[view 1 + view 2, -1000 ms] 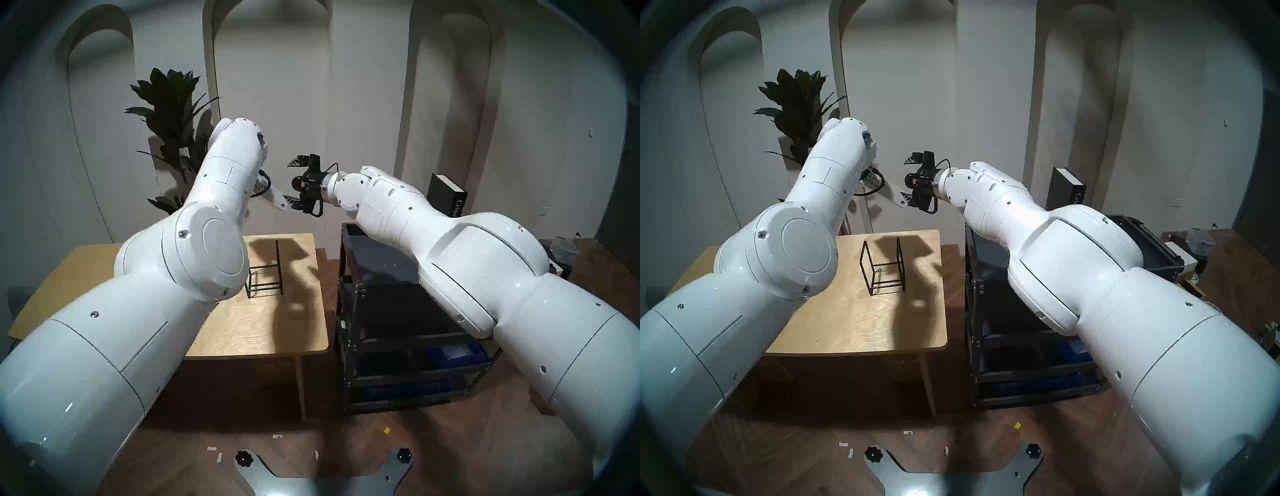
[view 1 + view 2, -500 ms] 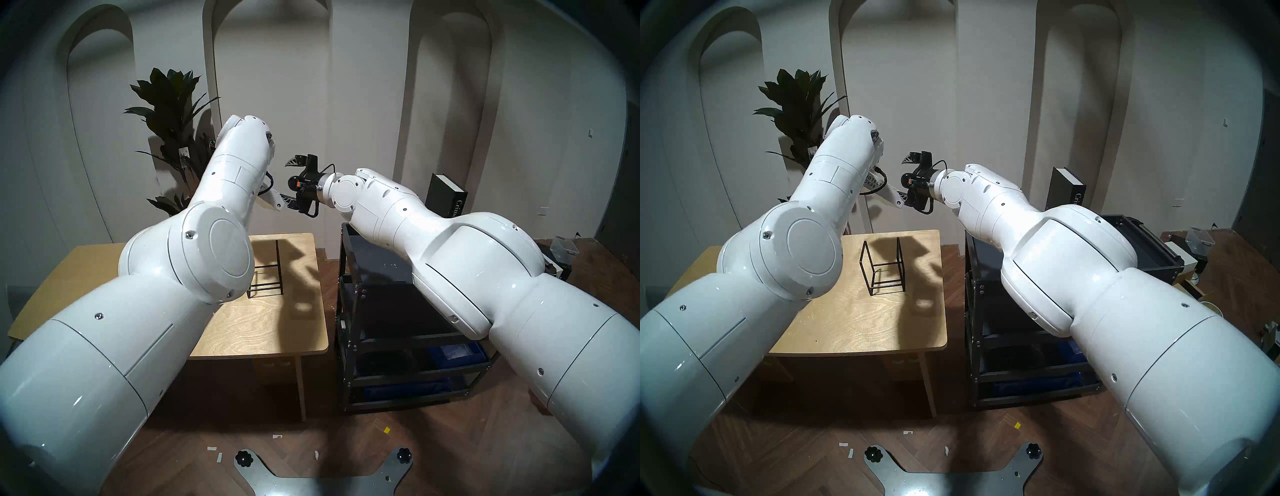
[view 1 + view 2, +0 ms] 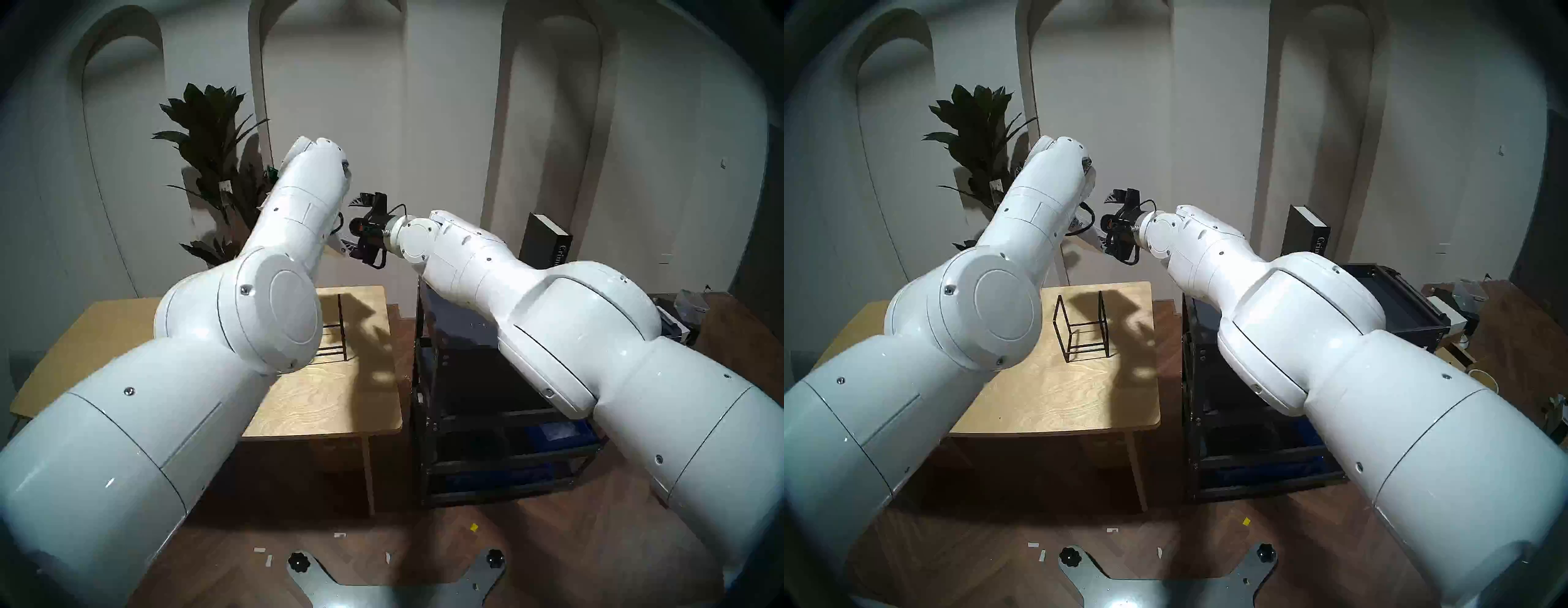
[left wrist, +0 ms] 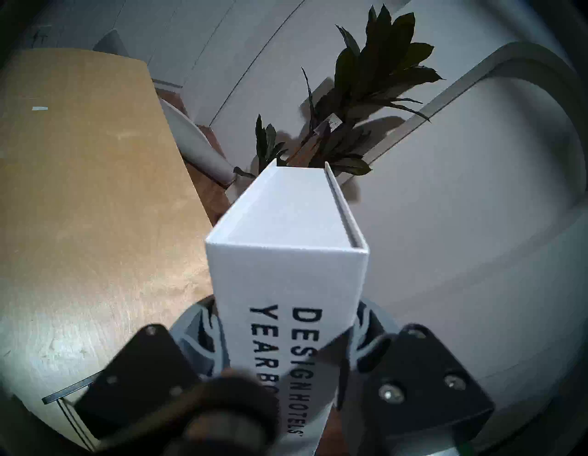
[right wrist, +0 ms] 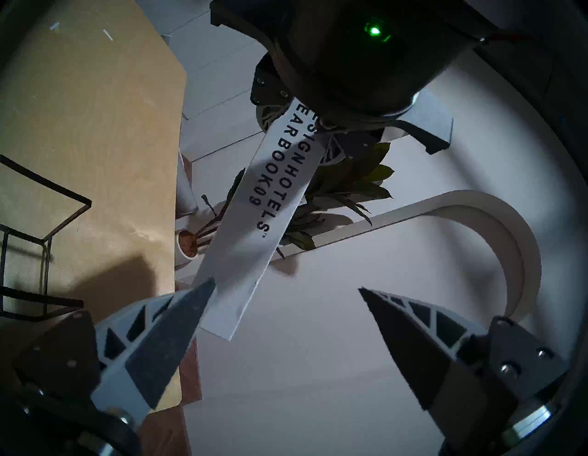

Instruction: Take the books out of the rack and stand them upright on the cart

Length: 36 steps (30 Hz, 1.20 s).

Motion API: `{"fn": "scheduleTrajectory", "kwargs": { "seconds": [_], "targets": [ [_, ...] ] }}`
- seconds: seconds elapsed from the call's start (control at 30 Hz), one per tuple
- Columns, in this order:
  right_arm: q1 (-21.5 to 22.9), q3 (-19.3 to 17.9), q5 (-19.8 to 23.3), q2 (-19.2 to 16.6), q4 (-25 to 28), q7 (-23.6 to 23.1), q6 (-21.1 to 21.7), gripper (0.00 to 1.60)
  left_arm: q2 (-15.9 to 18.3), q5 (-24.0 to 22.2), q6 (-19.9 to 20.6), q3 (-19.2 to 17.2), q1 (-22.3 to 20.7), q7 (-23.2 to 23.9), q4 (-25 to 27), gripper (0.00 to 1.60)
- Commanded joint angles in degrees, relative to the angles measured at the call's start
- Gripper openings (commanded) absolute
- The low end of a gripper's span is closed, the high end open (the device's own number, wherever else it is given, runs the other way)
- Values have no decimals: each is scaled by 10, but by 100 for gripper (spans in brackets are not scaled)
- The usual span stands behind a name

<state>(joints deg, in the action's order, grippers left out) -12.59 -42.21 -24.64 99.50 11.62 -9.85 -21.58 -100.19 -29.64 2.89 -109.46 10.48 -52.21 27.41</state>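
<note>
In both head views the white left arm's forearm hid its black gripper and nearly all of the white hardback book [image 4: 286,254]. It also covered the left end of the thin black wire rack [image 3: 339,335] at centre frame. The right arm's elbow cut off the tall dark hardback's [image 3: 1308,233] white spine lettering after "Cri". In the left wrist view the lower frame was blurred dark.

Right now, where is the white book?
The white book is up in the air, clamped in the left gripper above the far edge of the wooden table, near the plant, with the open right gripper beside its lower end.
</note>
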Motion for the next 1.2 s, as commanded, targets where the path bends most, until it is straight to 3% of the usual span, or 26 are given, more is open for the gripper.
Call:
{"fn": "scheduleTrajectory", "kwargs": {
  "seconds": [0.0,1.17],
  "targets": [
    [10,-2,1,11,1,11,6,160,-5,9,-15,10,-25,-1,14,0],
    [8,-6,2,27,-16,17,36,160,-34,22,-29,32,-7,-40,12,0]
  ]
}}
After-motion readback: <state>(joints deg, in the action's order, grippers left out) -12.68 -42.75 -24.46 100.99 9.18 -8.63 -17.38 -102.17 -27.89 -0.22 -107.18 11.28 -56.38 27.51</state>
